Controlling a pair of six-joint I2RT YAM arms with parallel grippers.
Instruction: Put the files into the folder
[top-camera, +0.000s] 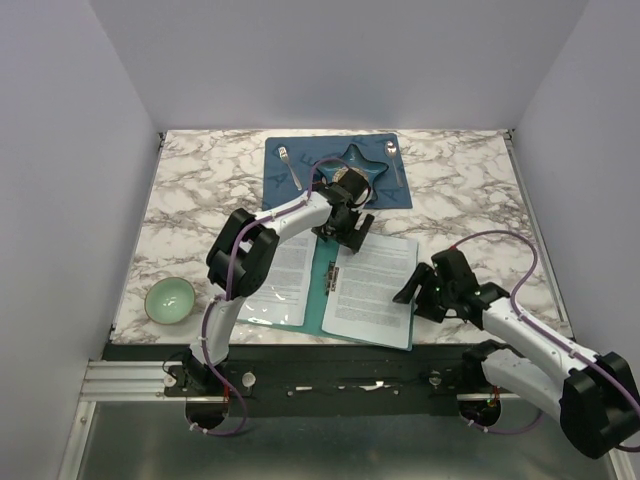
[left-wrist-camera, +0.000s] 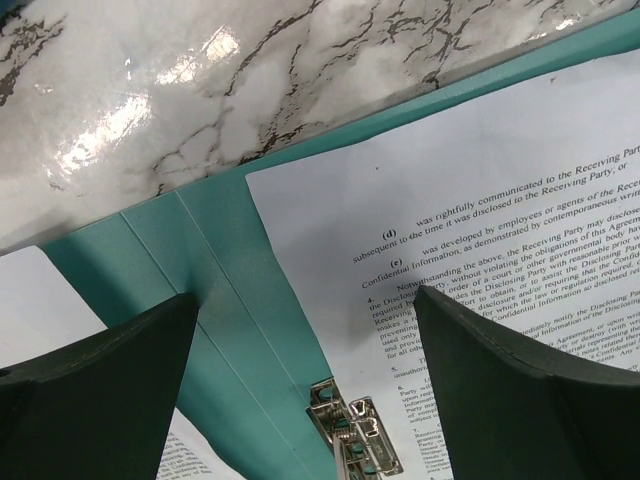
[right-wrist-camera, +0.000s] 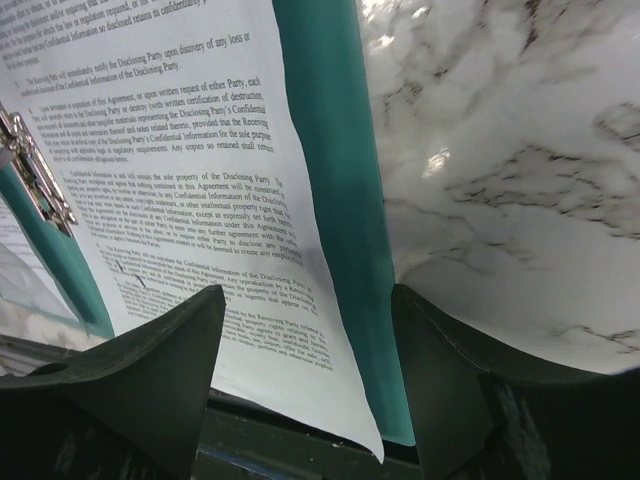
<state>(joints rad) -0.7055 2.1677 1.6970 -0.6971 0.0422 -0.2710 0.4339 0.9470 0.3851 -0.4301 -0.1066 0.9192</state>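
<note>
We see the folder (top-camera: 322, 292) lying open and flat on the marble table (top-camera: 200, 200), its teal spine running down the middle with a small silver clip (left-wrist-camera: 350, 440) fixed on it. The files (top-camera: 375, 285) lie on the folder: one printed stack covers its right flap, leaving a teal strip of the folder bare along the paper's outer edge, and another covers its left flap. The left gripper (left-wrist-camera: 305, 395) hovers over the far end of the folder's spine, pointing down at it. Its jaws stand wide apart with nothing between them, one finger on the side of the left stack and the other above the right stack. The right gripper (right-wrist-camera: 300, 385) sits low at the folder's right edge, towards its near right corner. Its jaws are apart too and hold nothing, one finger over the paper and the other over bare marble just outside the folder. We cannot tell whether either gripper touches the paper. Just beyond the folder's far edge lies a dark blue placemat (top-camera: 290, 190) carrying a star dish (top-camera: 362, 170) and cutlery (top-camera: 290, 168). Well apart to the left of the folder stands a pale green bowl (top-camera: 170, 300)
</note>
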